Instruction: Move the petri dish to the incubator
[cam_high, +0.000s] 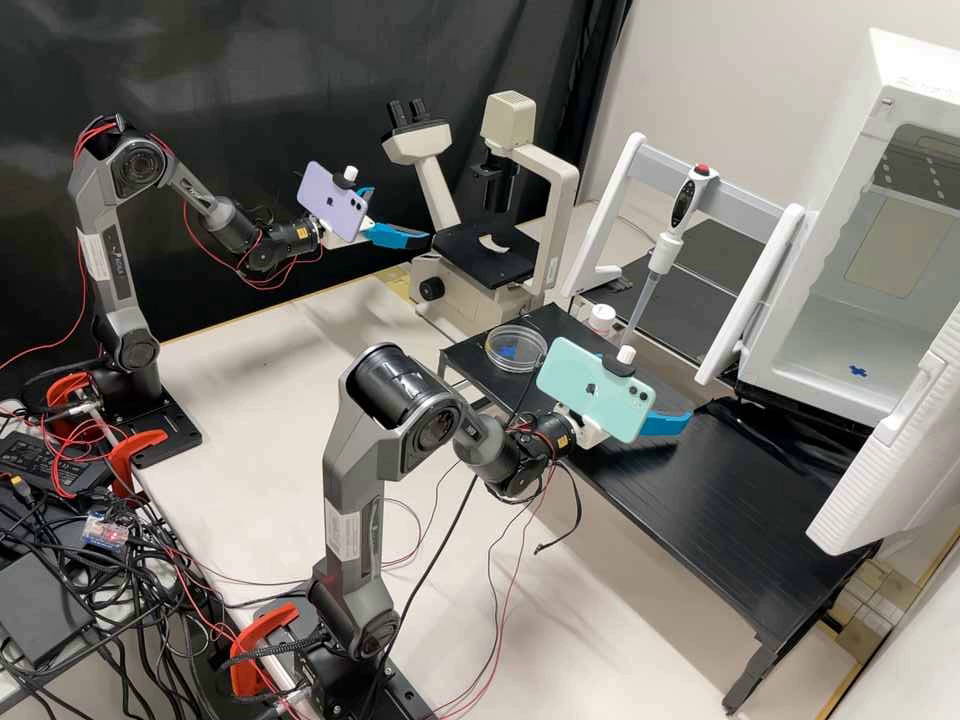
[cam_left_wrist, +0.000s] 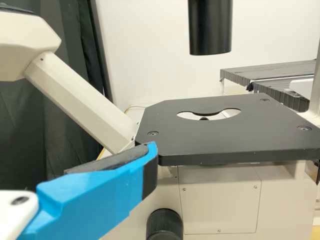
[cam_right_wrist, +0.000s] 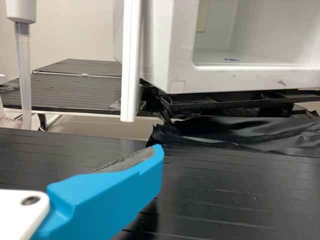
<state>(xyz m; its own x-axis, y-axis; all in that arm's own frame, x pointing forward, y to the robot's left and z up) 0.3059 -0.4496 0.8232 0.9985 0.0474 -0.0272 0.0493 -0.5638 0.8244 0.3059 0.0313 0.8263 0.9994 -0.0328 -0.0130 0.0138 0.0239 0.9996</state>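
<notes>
The clear petri dish (cam_high: 515, 349) lies flat near the left end of the black rack, with a blue mark visible through it. Beyond the rack's right end stands the white incubator (cam_high: 835, 270), its doors open and its floor bare but for a blue mark; part of the incubator (cam_right_wrist: 240, 72) is also in the right wrist view. My right gripper (cam_high: 670, 423) is over the rack, right of the dish, open and empty; one finger of this gripper (cam_right_wrist: 156, 152) is seen close up. My left gripper (cam_high: 400, 218) stays open and empty before the microscope; its wrist view shows the gripper (cam_left_wrist: 150, 150) by one finger.
The microscope (cam_high: 485, 255) stands behind the dish at the back. A pipette (cam_high: 665, 250) hangs on a white stand over the rack, near a small white-capped container (cam_high: 601, 318). The incubator's ribbed door (cam_high: 900, 450) juts toward the rack's right end.
</notes>
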